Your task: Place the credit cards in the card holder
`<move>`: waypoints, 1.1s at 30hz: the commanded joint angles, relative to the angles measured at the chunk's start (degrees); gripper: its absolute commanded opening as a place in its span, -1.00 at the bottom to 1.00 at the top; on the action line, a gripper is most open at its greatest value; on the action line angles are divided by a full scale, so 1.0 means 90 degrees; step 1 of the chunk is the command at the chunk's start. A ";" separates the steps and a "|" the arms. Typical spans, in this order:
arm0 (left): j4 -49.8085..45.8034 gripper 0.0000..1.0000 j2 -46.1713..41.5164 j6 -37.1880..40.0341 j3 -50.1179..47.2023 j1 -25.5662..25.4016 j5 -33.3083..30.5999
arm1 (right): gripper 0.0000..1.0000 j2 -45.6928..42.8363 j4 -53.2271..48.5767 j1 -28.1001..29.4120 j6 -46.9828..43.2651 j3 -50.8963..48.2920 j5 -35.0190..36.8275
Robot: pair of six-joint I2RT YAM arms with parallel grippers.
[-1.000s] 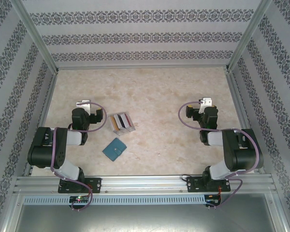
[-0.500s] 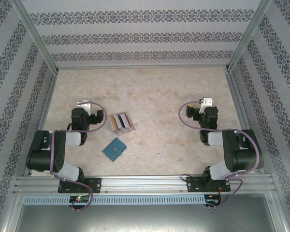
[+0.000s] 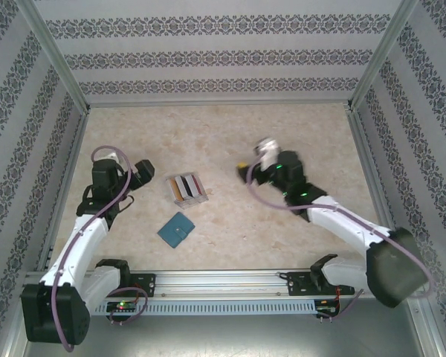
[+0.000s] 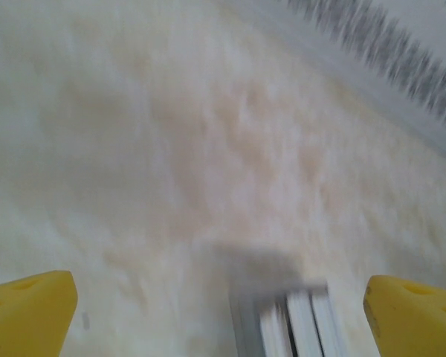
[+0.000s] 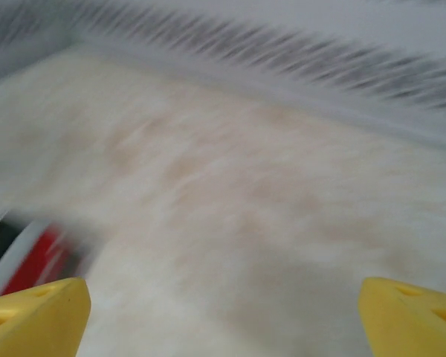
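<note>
The credit cards (image 3: 187,189) stand in a short row in a clear box on the beige table, dark, yellow, white and reddish among them. The card holder (image 3: 176,230), a shut teal wallet, lies just in front of them. My left gripper (image 3: 144,172) is a little left of the cards and open; in the left wrist view its yellow fingertips (image 4: 27,312) stand wide apart, with blurred card edges (image 4: 297,324) low between them. My right gripper (image 3: 244,170) hangs open to the right of the cards; in the right wrist view (image 5: 221,320), red and dark cards (image 5: 28,257) show at the far left.
Patterned walls with metal posts (image 3: 372,67) close in the table on three sides. An aluminium rail (image 3: 223,281) runs along the near edge by the arm bases. Bare tabletop (image 3: 223,134) stretches behind the cards.
Both arms have unfolded from their tucked pose. The left gripper has shifted slightly back and left beside the cards. The right arm has swung far left toward the table's middle. Both wrist views are motion-blurred.
</note>
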 commanded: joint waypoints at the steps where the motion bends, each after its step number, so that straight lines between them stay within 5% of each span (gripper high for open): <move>1: -0.1949 0.99 0.0279 -0.0818 0.0167 -0.0035 0.1300 | 0.85 0.0443 -0.0864 0.1431 -0.0429 0.0168 0.0437; 6: -0.2115 0.99 0.0263 -0.0852 -0.0244 -0.0035 0.2020 | 0.76 0.1620 -0.0765 0.2980 -0.0370 0.0774 0.0518; 12: -0.2394 0.99 0.0380 -0.1087 -0.0688 -0.0045 0.2719 | 0.48 0.2863 -0.0594 0.3729 0.0062 0.1497 -0.0005; 23: -0.2420 0.86 0.0521 -0.1008 -0.0869 -0.0054 0.2879 | 0.08 0.4101 -0.0842 0.3795 0.0939 0.2116 0.0577; 28: -0.2175 0.75 0.0576 -0.1024 -0.1101 -0.0117 0.3000 | -0.14 0.3817 -0.0902 0.3635 0.1365 0.1637 0.1559; 33: -0.1987 0.53 0.0574 -0.1032 -0.1203 -0.0327 0.3029 | -0.16 0.3012 -0.0616 0.3330 0.1808 0.0717 0.2110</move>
